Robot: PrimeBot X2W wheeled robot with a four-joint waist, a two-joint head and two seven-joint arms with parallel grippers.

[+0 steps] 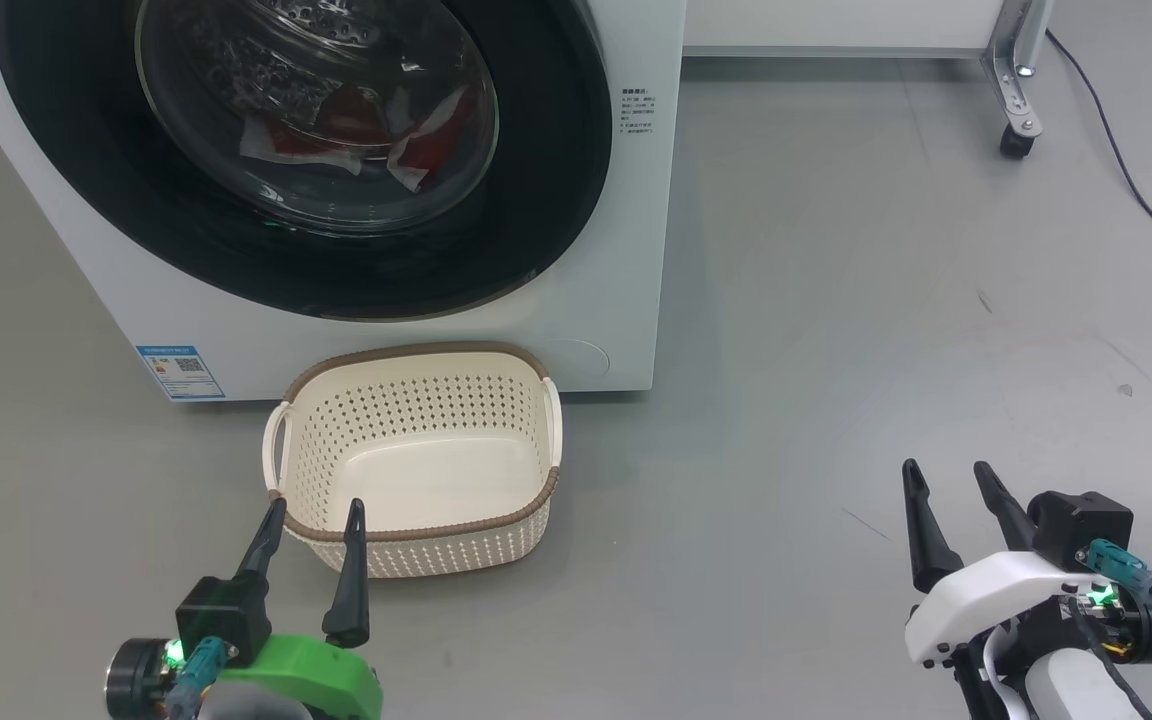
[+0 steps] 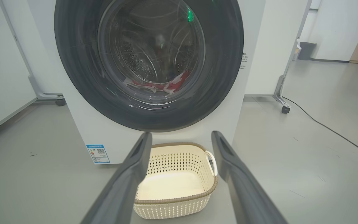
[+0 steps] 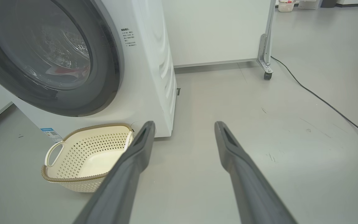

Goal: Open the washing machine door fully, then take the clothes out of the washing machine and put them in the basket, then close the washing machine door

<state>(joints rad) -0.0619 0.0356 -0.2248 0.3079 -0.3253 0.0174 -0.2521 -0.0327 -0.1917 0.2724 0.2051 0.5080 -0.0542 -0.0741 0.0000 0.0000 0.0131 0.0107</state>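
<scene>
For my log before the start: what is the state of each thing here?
washing machine door: shut
clothes: inside the washing machine
basket: upright, empty
left gripper: fingers open, holding nothing
right gripper: fingers open, holding nothing

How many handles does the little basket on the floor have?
2. The left handle is on the left end of the basket, and the right handle is on its right end. No others seem hidden.
</scene>
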